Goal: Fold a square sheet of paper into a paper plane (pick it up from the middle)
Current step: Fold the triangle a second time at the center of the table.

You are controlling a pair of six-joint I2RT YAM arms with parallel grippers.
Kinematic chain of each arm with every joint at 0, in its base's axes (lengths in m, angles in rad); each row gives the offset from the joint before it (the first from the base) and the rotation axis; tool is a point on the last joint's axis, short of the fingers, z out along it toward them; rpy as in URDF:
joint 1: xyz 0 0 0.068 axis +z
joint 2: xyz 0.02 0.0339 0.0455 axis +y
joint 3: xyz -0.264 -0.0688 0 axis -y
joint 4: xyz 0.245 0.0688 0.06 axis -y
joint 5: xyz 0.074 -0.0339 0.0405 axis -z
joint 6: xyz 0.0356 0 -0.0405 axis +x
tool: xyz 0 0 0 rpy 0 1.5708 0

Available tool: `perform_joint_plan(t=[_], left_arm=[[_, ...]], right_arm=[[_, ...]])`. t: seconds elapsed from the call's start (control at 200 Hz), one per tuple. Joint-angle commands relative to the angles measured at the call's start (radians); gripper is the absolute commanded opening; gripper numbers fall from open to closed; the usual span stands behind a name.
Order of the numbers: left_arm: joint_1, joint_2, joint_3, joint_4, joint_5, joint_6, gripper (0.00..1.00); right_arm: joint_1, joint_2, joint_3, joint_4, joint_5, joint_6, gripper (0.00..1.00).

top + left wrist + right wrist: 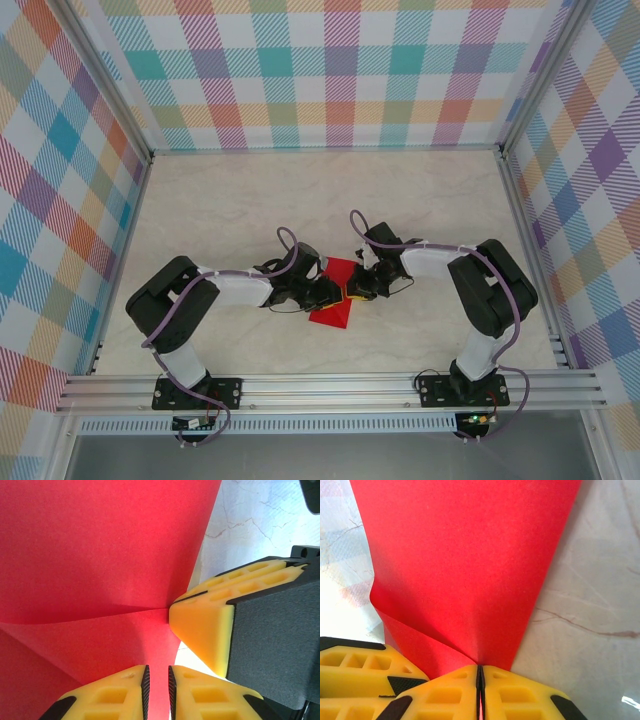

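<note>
You had right gripper closed tight on edge of the square sheet of paper; left gripper almost closed, nothing betw. its pads. Sheet was bent betw. both grippers, approx. middle of table.

**Left arm**: white link shells sit between rounded black joint housings. A grey-purple cable loops out just behind the claw and runs back along the links to a black base plate.

**Right arm**: same build, same cable, same black plate.

**Left gripper**: two yellow fingers are moulded with rectangular pockets. Black ribbed pads line their inner faces.

**Right gripper**: matching yellow fingers have black inserts at the outer corners. Behind them is a matte black, fine-textured housing.
</note>
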Motion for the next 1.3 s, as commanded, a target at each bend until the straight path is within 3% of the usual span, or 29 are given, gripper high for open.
perform_joint_plan(t=[0.0, 0.755, 1.07, 1.295], left_arm=[[-0.018, 0.018, 0.008, -0.029, -0.012, 0.017, 0.2], [-0.017, 0.035, 0.011, -0.056, -0.026, 0.017, 0.19], [-0.017, 0.035, 0.001, -0.061, -0.032, 0.015, 0.19], [-0.018, 0.035, -0.001, -0.059, -0.035, 0.012, 0.19]], right_arm=[[0.005, 0.028, 0.021, -0.001, -0.004, -0.014, 0.11], [0.004, 0.029, 0.035, -0.019, 0.012, -0.015, 0.11], [0.005, -0.118, 0.023, -0.076, 0.098, 0.008, 0.19], [0.01, -0.106, 0.013, -0.048, 0.023, 0.0, 0.13]])
